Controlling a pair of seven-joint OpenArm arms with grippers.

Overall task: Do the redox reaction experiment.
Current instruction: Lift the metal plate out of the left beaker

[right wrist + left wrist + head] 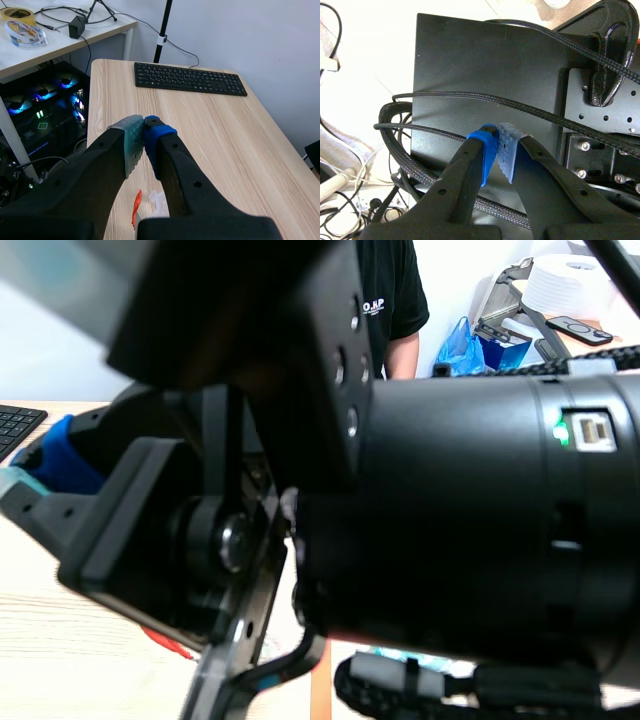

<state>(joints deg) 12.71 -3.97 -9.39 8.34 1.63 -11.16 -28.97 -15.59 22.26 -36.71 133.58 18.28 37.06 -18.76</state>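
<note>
Pale wooden table, keyboard well ahead of the right gripper; we find its fingers and the left gripper pressed together, empty, with no experiment ware near either.

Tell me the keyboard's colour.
The keyboard is black, keys and frame alike. The right wrist view shows it best.

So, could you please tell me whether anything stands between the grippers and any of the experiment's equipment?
No equipment shows. The left gripper, shut, faces a black plate crossed by cables; the right gripper, shut, hangs over the wooden table.
</note>
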